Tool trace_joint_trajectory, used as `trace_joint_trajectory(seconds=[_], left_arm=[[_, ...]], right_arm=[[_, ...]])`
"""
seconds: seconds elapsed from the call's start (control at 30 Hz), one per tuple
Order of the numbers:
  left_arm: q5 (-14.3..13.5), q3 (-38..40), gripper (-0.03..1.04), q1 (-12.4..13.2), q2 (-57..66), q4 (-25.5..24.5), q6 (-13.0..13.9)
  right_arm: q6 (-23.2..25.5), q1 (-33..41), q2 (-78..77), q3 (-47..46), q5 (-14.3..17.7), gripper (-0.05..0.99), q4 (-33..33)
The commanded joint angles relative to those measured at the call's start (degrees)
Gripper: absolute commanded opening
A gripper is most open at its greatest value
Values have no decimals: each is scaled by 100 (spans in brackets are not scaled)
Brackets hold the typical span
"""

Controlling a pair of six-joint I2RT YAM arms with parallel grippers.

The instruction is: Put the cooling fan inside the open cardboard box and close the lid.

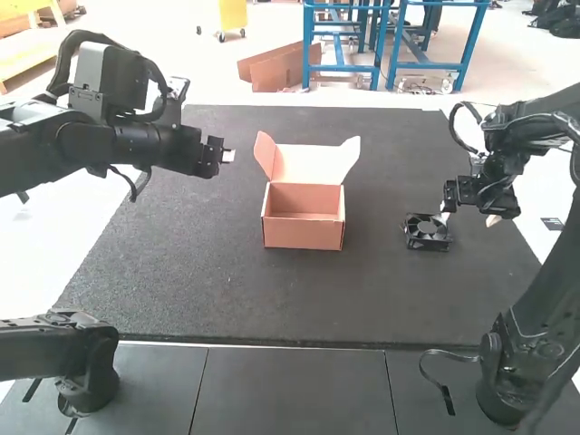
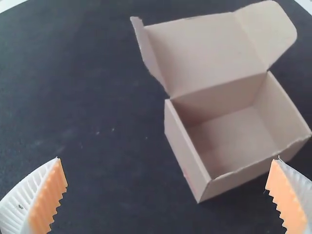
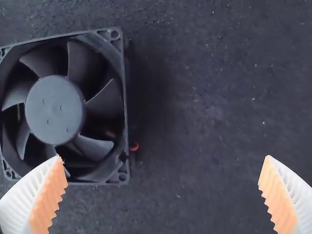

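A black square cooling fan (image 1: 427, 232) lies flat on the dark mat, right of the open cardboard box (image 1: 303, 216). The box stands mid-table with its lid (image 1: 313, 157) tilted up at the back and nothing inside (image 2: 234, 141). My right gripper (image 1: 472, 201) hovers open just right of and above the fan; in the right wrist view the fan (image 3: 63, 107) lies beside one of the fingers (image 3: 41, 195), off to one side of the gap. My left gripper (image 1: 217, 156) hangs open in the air left of the box, with both fingertips (image 2: 44, 192) wide apart.
The dark mat (image 1: 181, 263) covers most of the table, with bare room in front of the box and around the fan. The mat's front edge (image 1: 299, 343) runs above the grey table panels.
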Motion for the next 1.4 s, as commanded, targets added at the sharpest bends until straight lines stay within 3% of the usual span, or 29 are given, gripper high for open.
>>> trace_joint_trajectory(seconds=[0.0, 0.33, 1.37], left_arm=[[192, 246, 97, -49, 15, -15, -61], [315, 237, 97, -233, 15, -287, -97], [315, 229, 97, -242, -3, -489, -167]], right_arm=[[-10, -46, 160, 146, 12, 90, 27], [78, -73, 476, 155, 21, 90, 291], [131, -108, 969, 155, 223, 90, 616]])
